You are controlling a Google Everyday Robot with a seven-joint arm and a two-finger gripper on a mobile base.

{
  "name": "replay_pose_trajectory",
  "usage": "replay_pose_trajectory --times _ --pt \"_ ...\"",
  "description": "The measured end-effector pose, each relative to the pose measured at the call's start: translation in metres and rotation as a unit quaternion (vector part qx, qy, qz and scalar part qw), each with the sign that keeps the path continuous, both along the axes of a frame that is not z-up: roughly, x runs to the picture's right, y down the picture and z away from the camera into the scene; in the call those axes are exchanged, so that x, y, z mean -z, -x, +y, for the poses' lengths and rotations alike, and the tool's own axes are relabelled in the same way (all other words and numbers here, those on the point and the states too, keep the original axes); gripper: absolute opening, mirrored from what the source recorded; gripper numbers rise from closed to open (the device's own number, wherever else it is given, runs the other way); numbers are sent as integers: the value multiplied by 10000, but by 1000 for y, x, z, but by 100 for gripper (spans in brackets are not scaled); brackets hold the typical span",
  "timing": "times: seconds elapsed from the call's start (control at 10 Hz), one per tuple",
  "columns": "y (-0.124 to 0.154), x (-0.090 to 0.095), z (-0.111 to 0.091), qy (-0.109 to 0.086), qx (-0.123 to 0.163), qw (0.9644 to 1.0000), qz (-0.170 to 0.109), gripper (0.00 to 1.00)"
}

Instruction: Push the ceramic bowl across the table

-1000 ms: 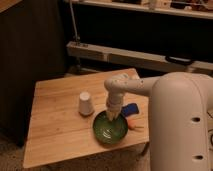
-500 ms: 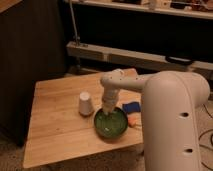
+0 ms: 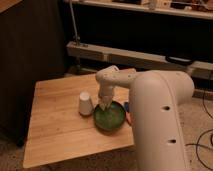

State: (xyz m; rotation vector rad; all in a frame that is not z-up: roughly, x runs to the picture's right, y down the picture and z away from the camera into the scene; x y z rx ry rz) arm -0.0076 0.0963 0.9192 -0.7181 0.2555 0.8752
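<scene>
Camera view: tool (image 3: 105, 104) down at ceramic bowl (image 3: 112, 120) rim, partly open; push low, steadily across table (image 3: 55, 131), skirting white cup (image 3: 85, 103).

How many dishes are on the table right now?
2. The green ceramic bowl sits near the right edge of the table, with the gripper at its far-left rim; the white cup stands upside-down just left of it. The arm may hide more beside the bowl.

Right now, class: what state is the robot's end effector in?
End effector: partly open; it is at the rim of the round, glossy green ceramic bowl.
</scene>
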Motion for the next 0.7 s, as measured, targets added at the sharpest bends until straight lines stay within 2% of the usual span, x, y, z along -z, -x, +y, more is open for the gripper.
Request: replay_pose_trajectory --times 0.1,0.4,0.5,0.6,0.7 --pt "-1 -9 -6 -32 -16 10000 20 38" --pt "-27 -32 -39 -219 -214 9992 260 38" --pt "-34 -38 -59 -395 -237 9985 284 38" --pt "-41 -36 -80 -497 -218 9980 328 38" --pt "-36 -35 -96 -612 -180 9975 299 38"
